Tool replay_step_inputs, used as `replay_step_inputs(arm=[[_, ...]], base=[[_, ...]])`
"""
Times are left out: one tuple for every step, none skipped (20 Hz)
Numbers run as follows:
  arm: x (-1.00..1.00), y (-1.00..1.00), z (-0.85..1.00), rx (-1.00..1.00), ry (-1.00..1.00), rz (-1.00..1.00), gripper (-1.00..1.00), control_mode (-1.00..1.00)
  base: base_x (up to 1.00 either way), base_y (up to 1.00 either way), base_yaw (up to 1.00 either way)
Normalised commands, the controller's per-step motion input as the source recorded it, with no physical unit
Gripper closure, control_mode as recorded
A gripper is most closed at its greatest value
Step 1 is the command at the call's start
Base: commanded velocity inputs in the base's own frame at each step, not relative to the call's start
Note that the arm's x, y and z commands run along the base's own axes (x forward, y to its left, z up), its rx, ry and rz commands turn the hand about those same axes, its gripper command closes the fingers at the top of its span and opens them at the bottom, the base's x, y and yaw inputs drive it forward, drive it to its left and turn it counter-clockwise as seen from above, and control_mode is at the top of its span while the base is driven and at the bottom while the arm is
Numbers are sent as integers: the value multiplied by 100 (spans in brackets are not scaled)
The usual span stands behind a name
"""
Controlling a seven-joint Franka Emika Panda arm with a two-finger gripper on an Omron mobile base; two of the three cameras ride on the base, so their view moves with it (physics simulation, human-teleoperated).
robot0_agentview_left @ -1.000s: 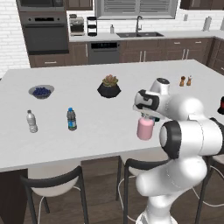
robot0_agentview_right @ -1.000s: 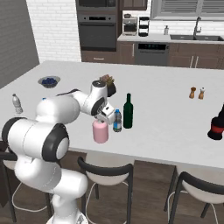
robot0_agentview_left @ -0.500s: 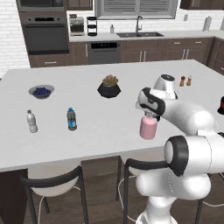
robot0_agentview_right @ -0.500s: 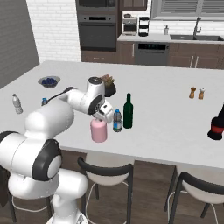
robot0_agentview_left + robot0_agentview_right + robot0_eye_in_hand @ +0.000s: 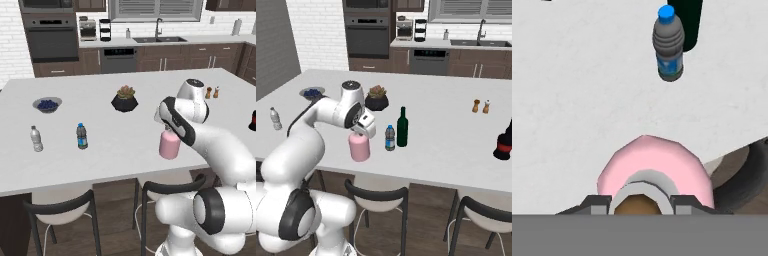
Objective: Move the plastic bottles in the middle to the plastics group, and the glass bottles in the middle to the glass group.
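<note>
2 bottles in the middle: we see a blue-capped water bottle (image 5: 389, 138) and a dark-green bottle (image 5: 402, 127) standing upright just beside each other on the desk (image 5: 451, 135).
Pink bottle: the squat pink bottle (image 5: 359, 147) stands upright near the front edge of the desk, left of those 2 in the right base view; in the left base view the pink bottle (image 5: 169, 143) sits just under the arm's wrist.
Claw: our claw (image 5: 358, 131) is at the pink bottle's neck, closed on it; in the hand view we look straight down on the bottle's round pink shoulder (image 5: 654, 170) with the neck between the 2 fingertips (image 5: 684, 206).
Bottle contact: we cannot tell whether its base touches the desk or is just above it.
Plastics group: 2 small water bottles on the far left in the left base view, a pale one (image 5: 35, 138) and a blue-labelled one (image 5: 82, 136), near each other but apart.
Glass group: a red-and-black bottle (image 5: 503, 141) at the right end of the desk, well apart from the claw.
Other things: a black plant pot (image 5: 125, 99), a bowl of blue berries (image 5: 47, 104), and 2 orange shakers (image 5: 480, 106) further back on the desk.
</note>
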Motion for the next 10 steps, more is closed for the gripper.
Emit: replay_step_inputs(arm=[[-33,17,36,-4,2,0,100,-100],[-31,3,30,-8,1,0,100,-100],[-32,0,23,-7,0,0,100,-100],[-26,-1,14,-4,0,0,100,-100],[-23,-5,12,-2,0,0,100,-100],[-21,-1,5,-8,0,0,100,-100],[-18,0,1,-12,0,0,100,-100],[-14,0,0,-13,0,0,100,-100],[-14,-1,0,-14,0,0,100,-100],[-17,-8,0,-13,0,0,100,-100]], base=[[0,0,0],[0,0,0],[0,0,0],[0,0,0],[0,0,0],[0,0,0],[0,0,0],[0,0,0],[0,0,0],[0,0,0]])
